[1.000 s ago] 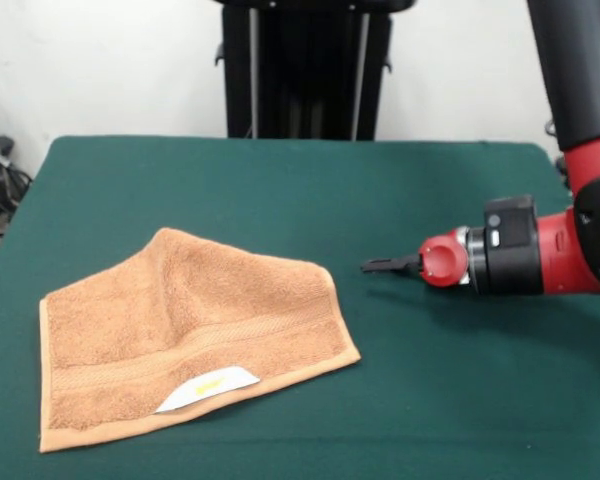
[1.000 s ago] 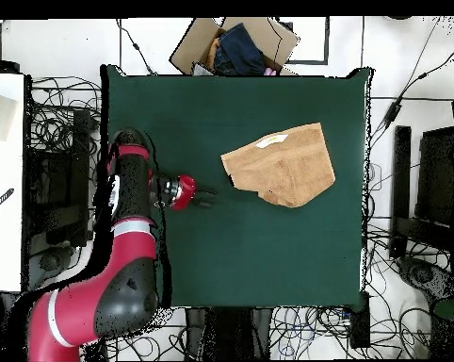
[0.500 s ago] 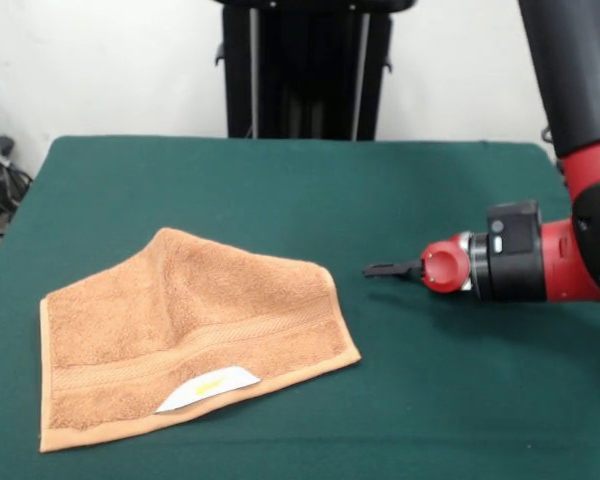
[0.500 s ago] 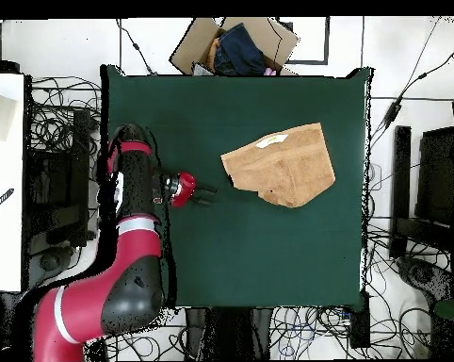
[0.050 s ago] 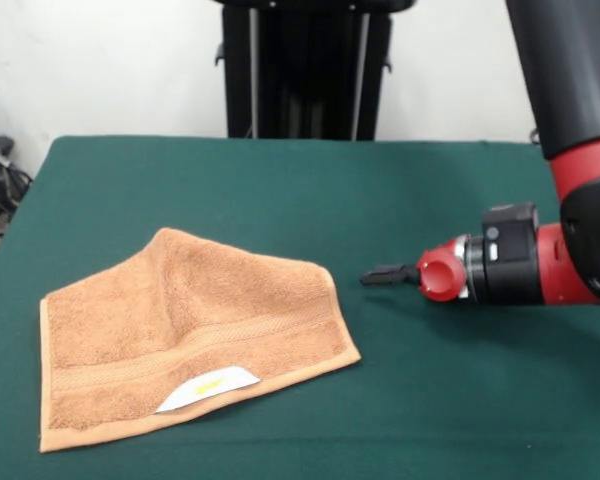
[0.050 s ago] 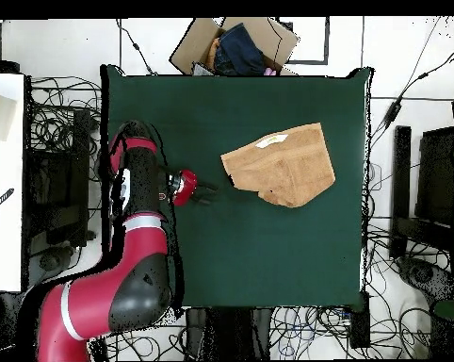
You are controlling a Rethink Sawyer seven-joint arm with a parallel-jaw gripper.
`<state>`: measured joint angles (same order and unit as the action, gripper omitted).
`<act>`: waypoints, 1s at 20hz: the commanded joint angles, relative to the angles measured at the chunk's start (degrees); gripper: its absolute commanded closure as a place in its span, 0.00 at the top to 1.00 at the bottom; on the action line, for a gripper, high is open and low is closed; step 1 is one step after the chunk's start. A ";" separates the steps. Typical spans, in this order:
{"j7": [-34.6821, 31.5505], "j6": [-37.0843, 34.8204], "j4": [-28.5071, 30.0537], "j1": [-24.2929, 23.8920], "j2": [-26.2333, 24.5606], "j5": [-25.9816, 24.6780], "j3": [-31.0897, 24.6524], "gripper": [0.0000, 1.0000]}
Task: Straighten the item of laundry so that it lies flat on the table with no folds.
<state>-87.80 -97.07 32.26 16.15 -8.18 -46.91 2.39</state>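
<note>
A: Towel (image 5: 185,335) position first. Where on the table (image 5: 280,190)?

B: Front view: it sits toward the near edge, in the left half, clear of every edge. Overhead view: same towel (image 6: 283,163), roughly mid-table, shifted to the side away from the arm.

A: Flat?

B: No. One corner is folded over, so the outline runs to a slanted edge instead of a square one. A ridge rises through the middle. What lies beneath the folded part is hidden.

A: Markings?

B: Woven band runs parallel to the near hem. White label (image 5: 208,388) with a yellow mark pokes out at that hem; the mark itself is too small to read.

A: Gripper (image 5: 382,274)?

B: Horizontal, low over the table, pointing at the towel's right corner, near it but apart. Dark tips merge into one shape in the front view, but the overhead view shows the gripper's two dark fingers spread apart. It is set nearly fully open. Nothing visible in it.

A: Arm?

B: Cut off by the right and top edges in the front view.
</note>
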 commanded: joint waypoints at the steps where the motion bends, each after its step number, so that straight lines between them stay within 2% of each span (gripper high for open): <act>1: 2.37 45.34 2.11 -4.31 -5.48 0.68 -12.37 1.00; 20: 7.66 50.10 2.19 -8.29 -6.59 -0.92 -16.44 1.00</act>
<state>-82.52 -96.10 34.23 12.07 -5.42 -46.23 -2.12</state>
